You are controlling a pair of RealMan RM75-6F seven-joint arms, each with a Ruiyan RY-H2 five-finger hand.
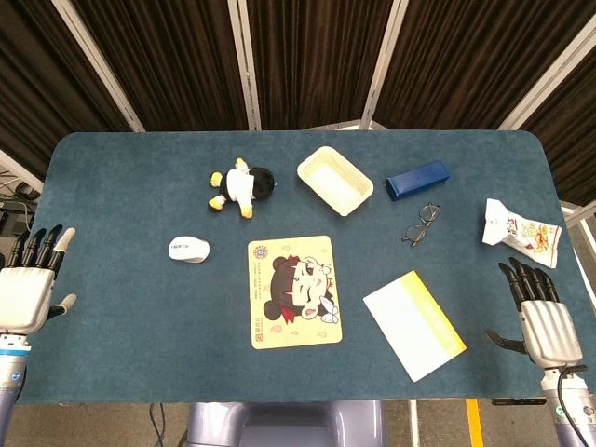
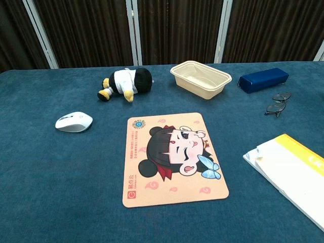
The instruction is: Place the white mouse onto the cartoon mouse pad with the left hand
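Note:
The white mouse lies on the blue table, just left of the cartoon mouse pad, a peach pad printed with a black-haired girl. My left hand hovers at the table's left edge, well left of the mouse, fingers extended and apart, holding nothing. Over at the right edge, my right hand is also spread and empty. Neither hand shows in the chest view.
A penguin plush lies behind the mouse. A cream tray, blue case, glasses, yellow-white booklet and snack packet occupy the right side.

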